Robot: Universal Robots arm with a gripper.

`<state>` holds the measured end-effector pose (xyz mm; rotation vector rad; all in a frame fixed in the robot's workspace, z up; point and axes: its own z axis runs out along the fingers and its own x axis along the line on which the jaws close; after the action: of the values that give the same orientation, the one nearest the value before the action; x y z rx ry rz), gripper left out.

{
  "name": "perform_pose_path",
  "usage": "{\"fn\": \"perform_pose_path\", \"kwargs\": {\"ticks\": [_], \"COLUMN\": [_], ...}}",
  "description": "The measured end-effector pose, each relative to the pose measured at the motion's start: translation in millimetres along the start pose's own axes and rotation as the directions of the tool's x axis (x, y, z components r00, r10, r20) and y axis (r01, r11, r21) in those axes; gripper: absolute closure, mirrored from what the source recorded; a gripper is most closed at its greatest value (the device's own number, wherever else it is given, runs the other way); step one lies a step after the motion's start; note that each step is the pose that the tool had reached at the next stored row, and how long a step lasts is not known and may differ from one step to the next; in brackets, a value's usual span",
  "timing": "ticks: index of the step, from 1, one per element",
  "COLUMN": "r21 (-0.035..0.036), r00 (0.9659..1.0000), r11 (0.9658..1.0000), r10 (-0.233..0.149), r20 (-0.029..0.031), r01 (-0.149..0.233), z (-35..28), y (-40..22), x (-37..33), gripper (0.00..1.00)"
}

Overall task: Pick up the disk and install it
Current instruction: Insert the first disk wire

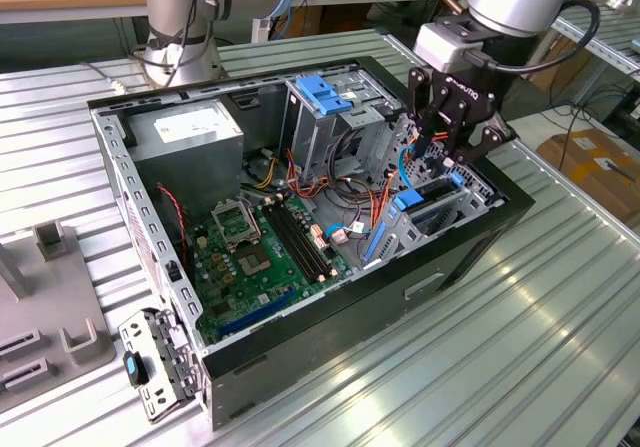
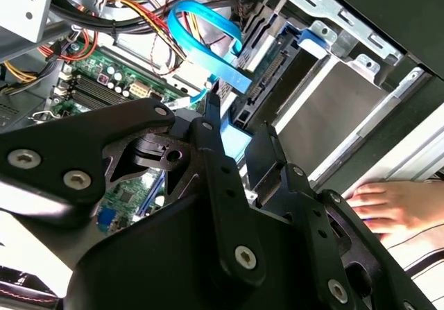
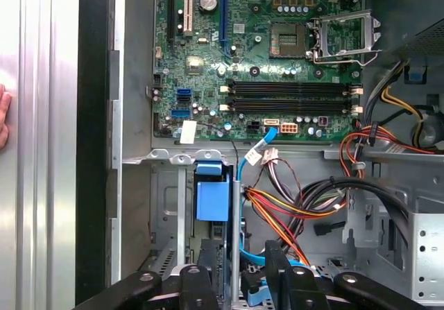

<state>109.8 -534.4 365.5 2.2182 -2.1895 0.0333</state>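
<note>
The disk (image 1: 440, 210) stands on edge in the drive bay at the open computer case's (image 1: 470, 257) end on the exterior view's right. Its silver face (image 2: 340, 109) and blue carrier rail show in the second wrist view. My gripper (image 1: 452, 162) reaches down into that bay from above. In the second wrist view the gripper (image 2: 237, 126) has its black fingers (image 2: 208, 126) on either side of the disk's blue-railed upper edge, part open. The first wrist view shows the gripper (image 3: 236, 272) looking down past the bay wall to the motherboard (image 3: 277, 67).
A blue data cable (image 2: 201, 36) and bundled wires (image 3: 305, 206) run close to the bay. A blue latch (image 3: 211, 199) sits just ahead. The grey power-supply box (image 1: 190, 132) and a drive cage (image 1: 325, 92) fill the case's far side. A person's hand (image 2: 395, 206) rests outside the case.
</note>
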Motion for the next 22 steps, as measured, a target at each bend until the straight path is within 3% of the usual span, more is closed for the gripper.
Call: {"fn": "perform_pose_path", "kwargs": {"ticks": [9, 22], "r21": [0.0001, 0.0], "r00": [1.0, 1.0], "r11": [1.0, 1.0], "r10": [0.0, 0.0], "r20": [0.0001, -0.0002], "r01": [0.0, 0.0], "z": [-0.1, 1.1], "y": [-1.1, -26.9], "x": [-7.9, -10.0], "gripper": [0.58, 0.58]}}
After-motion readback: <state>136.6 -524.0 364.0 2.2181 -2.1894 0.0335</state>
